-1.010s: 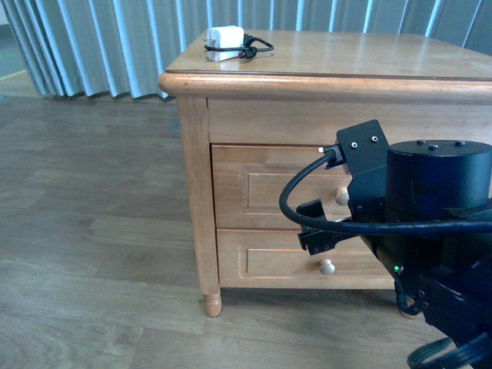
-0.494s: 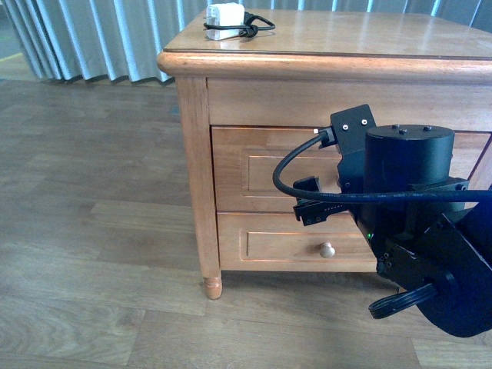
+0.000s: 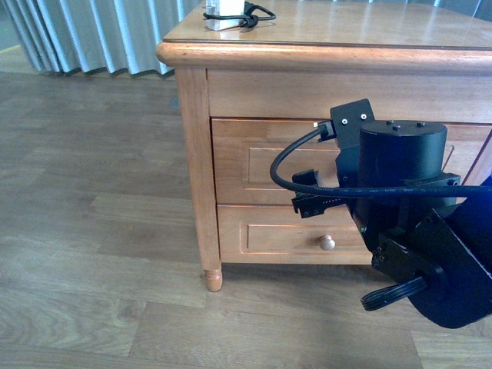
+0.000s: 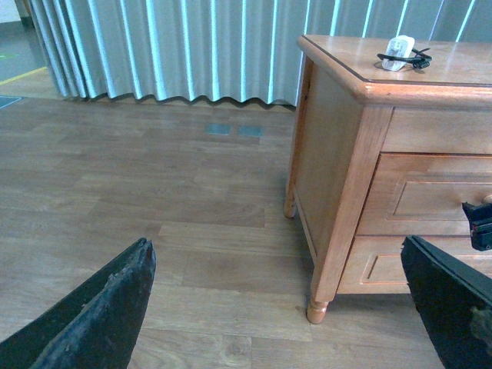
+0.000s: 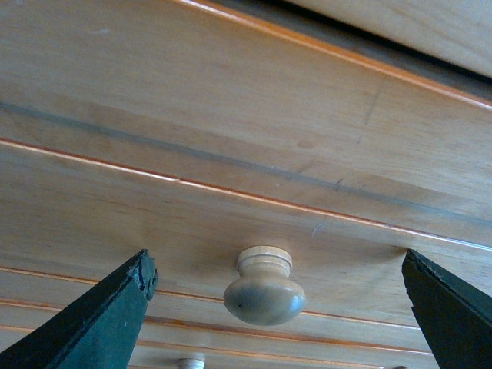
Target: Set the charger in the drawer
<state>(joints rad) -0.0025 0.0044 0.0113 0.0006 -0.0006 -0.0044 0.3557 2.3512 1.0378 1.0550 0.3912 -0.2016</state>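
Note:
The white charger with its black cable lies on the cabinet top at the far left corner, cut by the front view's upper edge; the left wrist view also shows the charger. The upper drawer is closed. My right gripper is open right in front of it, and its arm hides the knob in the front view. In the right wrist view the pale round knob sits between the spread fingers of the right gripper, untouched. My left gripper is open over the floor, left of the cabinet.
The lower drawer is closed too, its knob showing. The cabinet leg stands on wood-plank floor. A grey-blue pleated curtain hangs behind, with open floor in front of it.
The front view has tilted down, so the charger slid to the top edge. My right arm has moved in to the upper drawer and now covers its knob.

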